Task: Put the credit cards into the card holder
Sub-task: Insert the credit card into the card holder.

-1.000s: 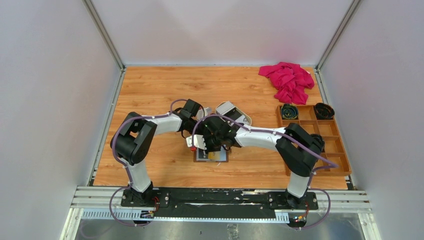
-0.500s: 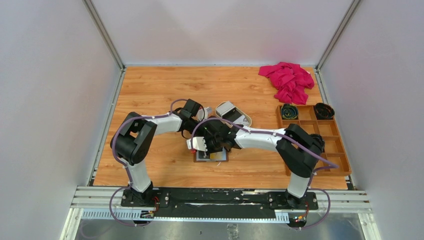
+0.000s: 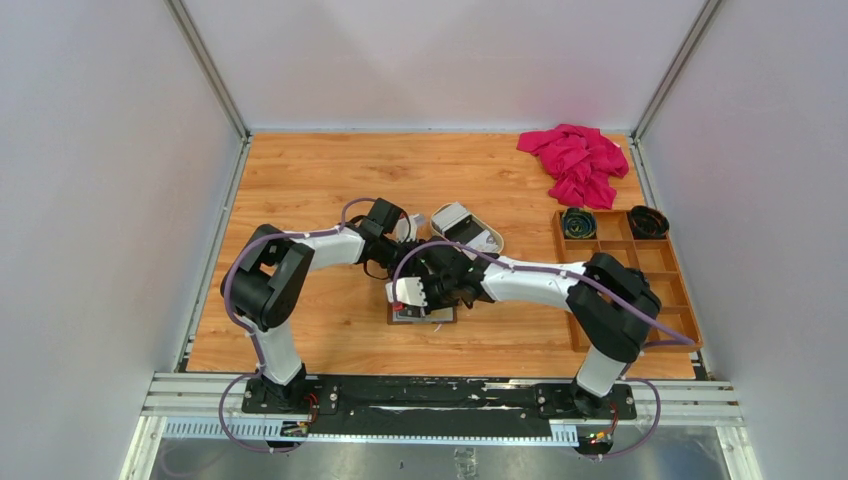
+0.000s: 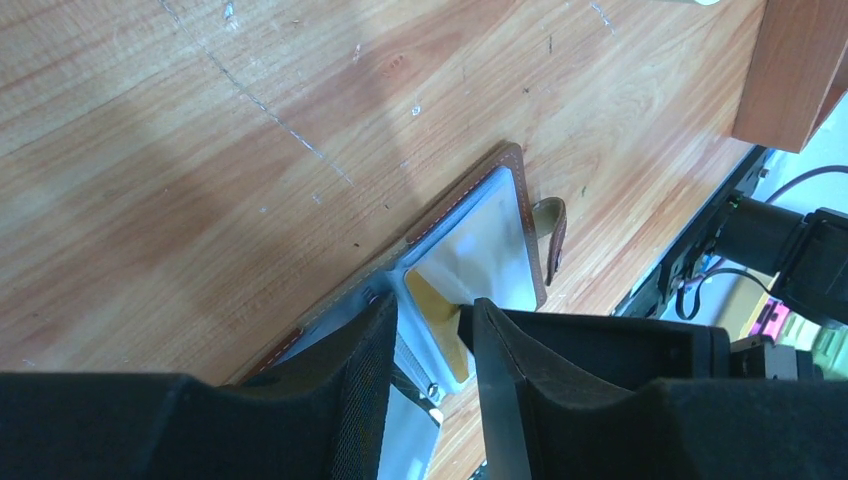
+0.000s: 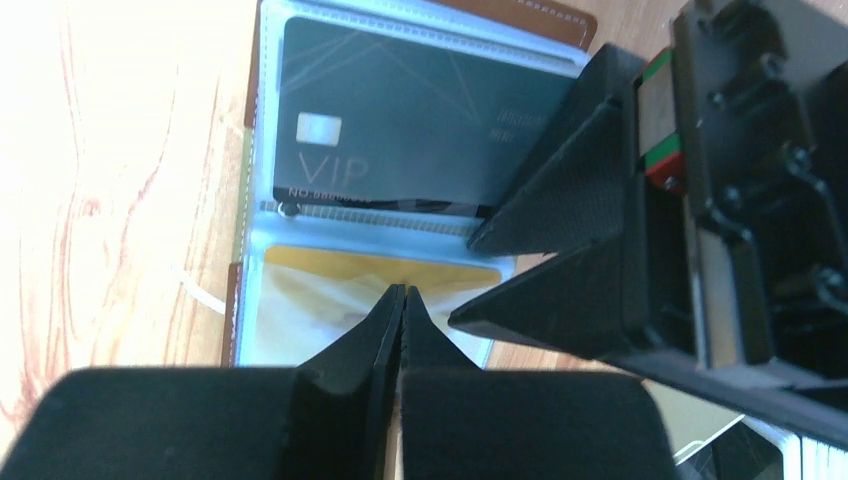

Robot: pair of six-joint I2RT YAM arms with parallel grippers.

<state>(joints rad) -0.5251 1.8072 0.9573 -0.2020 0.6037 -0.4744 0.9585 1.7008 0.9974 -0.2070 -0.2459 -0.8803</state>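
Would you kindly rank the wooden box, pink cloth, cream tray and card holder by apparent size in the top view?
1. wooden box
2. pink cloth
3. cream tray
4. card holder, partly hidden, so its place below the tray is unsure.

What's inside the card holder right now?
A dark VIP card sits in one clear sleeve of the card holder, a yellow card in the next. The shut right gripper hides part of the yellow card; anything underneath is covered.
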